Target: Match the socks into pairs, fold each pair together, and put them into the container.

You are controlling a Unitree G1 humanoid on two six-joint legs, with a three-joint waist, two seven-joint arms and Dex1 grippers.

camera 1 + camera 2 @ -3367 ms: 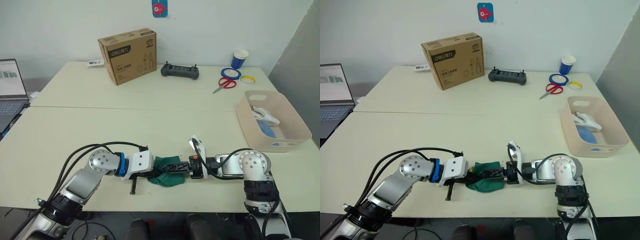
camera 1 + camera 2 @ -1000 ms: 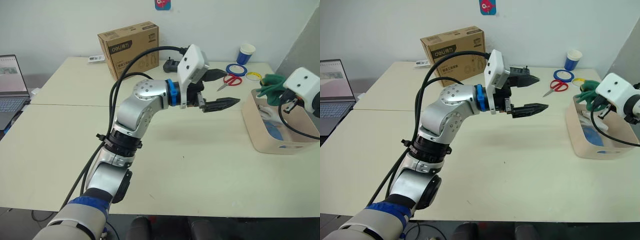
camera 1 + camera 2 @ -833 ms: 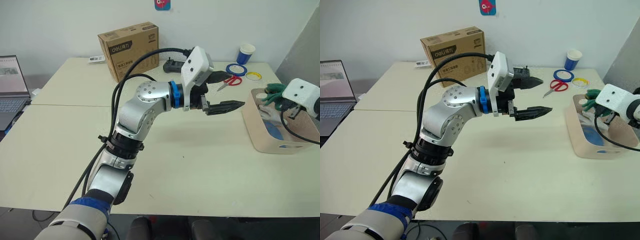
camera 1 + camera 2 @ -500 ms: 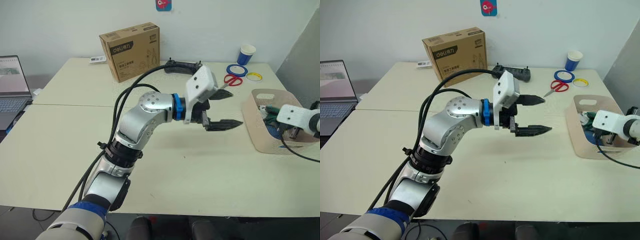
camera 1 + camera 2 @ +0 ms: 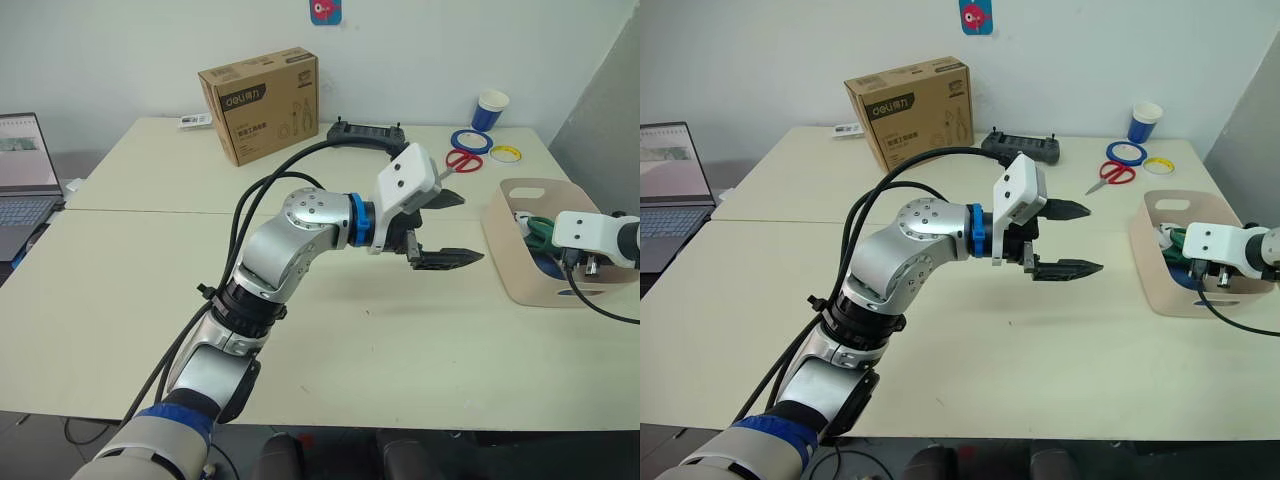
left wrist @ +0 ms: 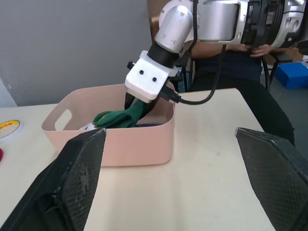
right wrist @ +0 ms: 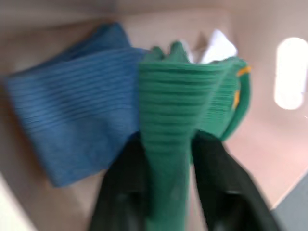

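Right gripper (image 7: 166, 192) pinches the green socks (image 7: 185, 120) inside the container (image 5: 505, 265), far right. Advice: lower onto the blue pair (image 7: 72, 106), then release.

Left gripper (image 5: 445, 225) hangs open mid-table.

The right claw (image 7: 166, 192) reaches inside the container (image 5: 515, 280), its own white housing hiding the fingertips from the head camera; green socks (image 7: 185, 115) cover part of the blue socks (image 7: 67, 96).
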